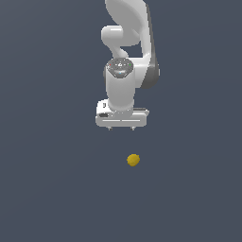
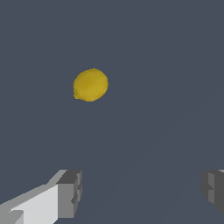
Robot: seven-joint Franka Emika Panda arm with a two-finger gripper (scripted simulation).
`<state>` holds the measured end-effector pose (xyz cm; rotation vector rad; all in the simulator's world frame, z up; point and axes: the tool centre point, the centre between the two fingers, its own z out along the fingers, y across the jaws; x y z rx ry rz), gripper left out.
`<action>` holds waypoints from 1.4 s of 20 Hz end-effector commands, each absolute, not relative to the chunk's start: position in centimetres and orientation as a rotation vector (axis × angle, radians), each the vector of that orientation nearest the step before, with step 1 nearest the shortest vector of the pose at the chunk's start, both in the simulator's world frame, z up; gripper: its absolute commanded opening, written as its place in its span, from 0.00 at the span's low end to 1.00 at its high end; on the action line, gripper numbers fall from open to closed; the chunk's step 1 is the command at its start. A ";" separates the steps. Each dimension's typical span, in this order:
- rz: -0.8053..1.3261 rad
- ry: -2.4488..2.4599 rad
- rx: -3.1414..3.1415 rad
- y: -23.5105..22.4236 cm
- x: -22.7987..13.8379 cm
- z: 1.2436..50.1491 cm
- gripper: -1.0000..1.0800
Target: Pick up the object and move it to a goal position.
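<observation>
the yellow ball [image 1: 133, 160] lies alone on the flat dark grey bench [image 1: 47, 189], free of the arm and not yet picked up. the gripper [image 1: 121, 128] hangs above the surface with its fingers [image 2: 69, 194] spread wide apart and nothing between them.

key relation: in the exterior view the ball sits below the gripper in the picture and a little toward that view's right, well apart from the fingertips. the wrist view agrees: the ball [image 2: 90, 85] is clear of the gap between the two fingers, off to one side and ahead of them, not centred. so the hand probably needs to shift sideways over the ball before it can come down around it.

shape: roundish, slightly egg-like, with a small nub at one end; any long axis is faint, so finger angle likely matters little. it is much narrower than the open span.

surface: plain, level, unmarked. room: nothing else near the ball. no goal marker shows in either view.

risk, as a guess: a round thing may roll if nudged off-centre.
</observation>
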<state>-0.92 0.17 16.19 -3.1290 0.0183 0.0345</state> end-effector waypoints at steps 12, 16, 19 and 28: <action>0.073 -0.044 -3.101 3.0 -1.5 15.7 0.96; 0.070 -0.030 -3.104 3.0 -1.1 15.5 0.96; 0.067 -0.010 -3.105 3.2 -0.5 15.2 0.96; 0.044 0.113 -3.116 4.1 3.1 12.7 0.96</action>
